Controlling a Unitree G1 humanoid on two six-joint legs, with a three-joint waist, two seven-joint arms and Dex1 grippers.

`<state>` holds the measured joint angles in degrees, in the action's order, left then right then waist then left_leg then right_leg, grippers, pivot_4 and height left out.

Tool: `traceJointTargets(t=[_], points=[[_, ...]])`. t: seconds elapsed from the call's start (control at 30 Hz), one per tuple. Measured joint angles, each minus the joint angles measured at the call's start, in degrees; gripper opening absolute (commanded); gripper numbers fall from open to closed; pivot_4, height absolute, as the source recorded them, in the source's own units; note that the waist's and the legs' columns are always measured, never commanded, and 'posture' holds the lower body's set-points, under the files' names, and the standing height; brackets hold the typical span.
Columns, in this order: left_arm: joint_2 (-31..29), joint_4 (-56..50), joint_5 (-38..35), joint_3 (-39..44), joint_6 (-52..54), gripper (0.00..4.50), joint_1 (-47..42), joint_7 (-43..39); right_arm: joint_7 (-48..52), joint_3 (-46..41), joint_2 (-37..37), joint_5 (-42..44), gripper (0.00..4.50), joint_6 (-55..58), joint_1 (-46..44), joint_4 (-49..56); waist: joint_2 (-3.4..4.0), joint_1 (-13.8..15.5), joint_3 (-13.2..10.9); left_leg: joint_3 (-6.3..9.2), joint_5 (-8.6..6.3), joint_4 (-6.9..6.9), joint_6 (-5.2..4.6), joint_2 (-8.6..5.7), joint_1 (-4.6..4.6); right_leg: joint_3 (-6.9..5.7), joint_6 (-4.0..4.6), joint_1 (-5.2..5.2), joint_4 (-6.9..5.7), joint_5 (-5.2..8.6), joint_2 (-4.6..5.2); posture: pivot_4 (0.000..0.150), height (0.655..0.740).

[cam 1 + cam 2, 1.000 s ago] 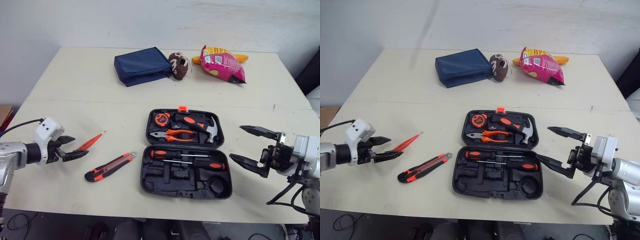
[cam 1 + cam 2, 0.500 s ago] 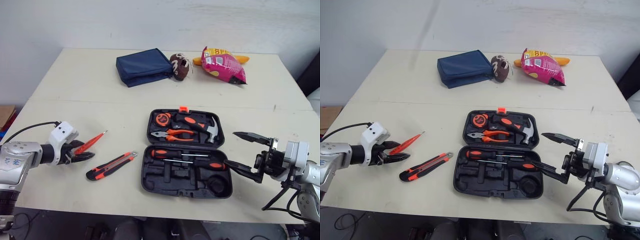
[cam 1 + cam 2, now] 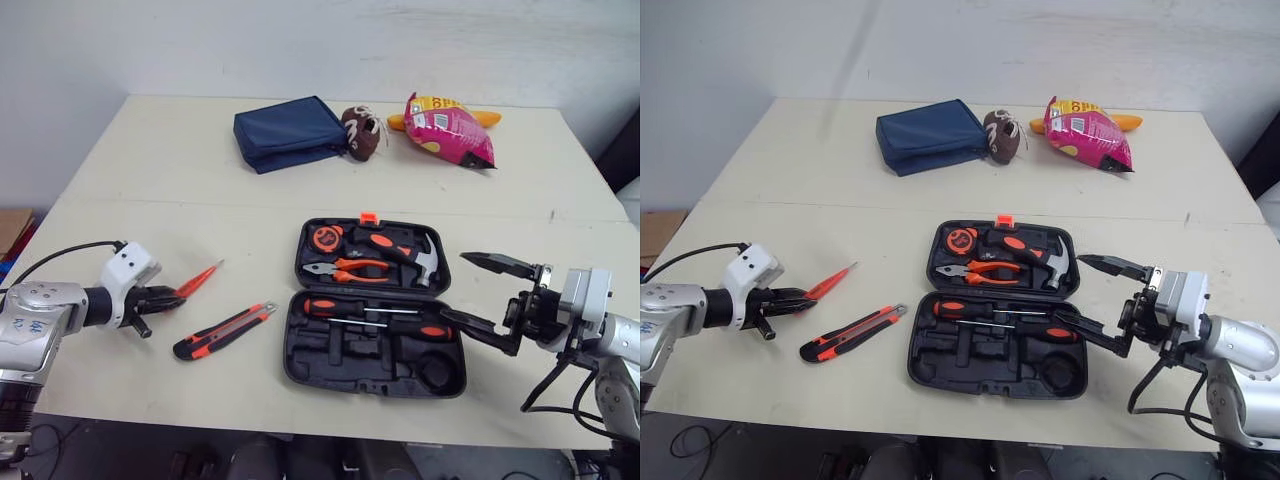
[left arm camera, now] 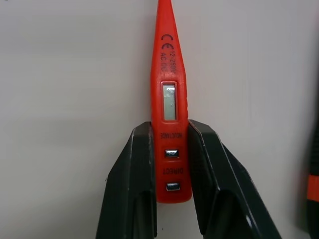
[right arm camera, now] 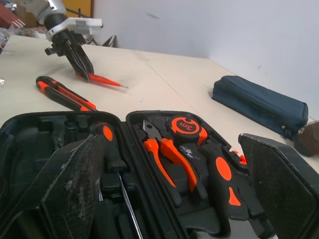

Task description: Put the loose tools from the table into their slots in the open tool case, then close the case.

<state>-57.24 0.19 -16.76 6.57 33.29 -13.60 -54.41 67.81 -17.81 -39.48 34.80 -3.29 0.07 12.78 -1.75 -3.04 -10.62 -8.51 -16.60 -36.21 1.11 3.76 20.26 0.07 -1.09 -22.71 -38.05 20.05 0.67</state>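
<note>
Where the left gripper [image 4: 170, 130] reaches in from the left edge of the table [image 3: 150, 170], its two black fingers [image 4: 133, 169] are clamped on the rear end of the red tester pen [image 4: 169, 99], one finger pressed against each side. The pen's small window and two metal buttons face up, and its tip points away from the gripper, toward the far right. Whether the pen rests on the table or is raised just off it cannot be told.

Just near and to the right of the pen lies the orange-and-black utility knife [image 3: 222, 332], loose on the table and apart from both grippers.

The open tool case [image 3: 292, 350] sits in the middle of the table, its lid lying flat on the far side. The lid half holds a tape measure [image 3: 324, 237], pliers [image 3: 345, 268] and a hammer [image 3: 402, 250]. The near half holds two screwdrivers [image 3: 362, 308] along its far edge, with bare slots nearer.

The right gripper [image 3: 453, 285] hovers at the right edge of the case, its fingers spread wide apart and holding nothing.

At the far side of the table lie a blue pouch [image 3: 290, 132], a small brown shoe and a pink snack bag [image 3: 445, 128].
</note>
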Motion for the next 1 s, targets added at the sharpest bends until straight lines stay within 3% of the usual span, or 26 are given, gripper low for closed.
traceJointTargets(t=[0.2,0.4,0.57,0.73,1.0], points=[[-2.8,-14.7,-3.6,-2.6,-1.2,0.26,-8.4,-8.2,-2.0,-0.4,-1.0,-0.4,4.50,2.1,1.0,0.6,-0.04,0.2,0.0,-0.03,0.00,0.01,0.02,-0.04,0.03,0.05,-0.03,0.01,0.08,0.01,-0.02,0.150,0.7400],[0.4,-21.9,-4.9,-16.1,8.2,0.26,-19.9,-11.2,-0.6,-0.8,-2.8,-1.4,4.50,2.1,3.1,0.0,-0.09,0.0,0.0,-0.03,0.03,-0.08,0.06,-0.02,0.03,0.20,-0.11,0.03,0.02,-0.01,-0.18,0.150,0.7400],[6.3,-24.5,-2.1,-27.7,12.2,0.26,-29.2,-12.5,-0.5,-0.8,-2.8,-1.6,4.50,2.2,4.1,0.0,-0.09,0.0,0.0,-0.01,0.09,-0.18,0.09,-0.02,0.02,0.24,-0.15,0.05,-0.05,0.00,-0.23,0.150,0.7400],[9.6,-24.3,4.0,-37.4,13.1,0.26,-31.6,-11.4,-0.5,-0.9,-2.7,-1.4,4.50,2.2,6.2,0.7,-0.09,-0.1,-0.1,-0.02,0.15,-0.22,0.11,-0.01,-0.02,0.28,-0.17,0.05,-0.12,0.01,-0.25,0.150,0.7400],[12.3,-24.1,7.7,-43.2,19.6,0.26,-35.5,-10.7,-0.9,-1.5,-2.7,-0.2,4.50,2.4,9.6,3.3,-0.10,0.4,-0.1,0.02,0.19,-0.33,0.06,-0.04,0.02,0.27,-0.19,0.06,-0.20,0.02,-0.21,0.150,0.7400]])
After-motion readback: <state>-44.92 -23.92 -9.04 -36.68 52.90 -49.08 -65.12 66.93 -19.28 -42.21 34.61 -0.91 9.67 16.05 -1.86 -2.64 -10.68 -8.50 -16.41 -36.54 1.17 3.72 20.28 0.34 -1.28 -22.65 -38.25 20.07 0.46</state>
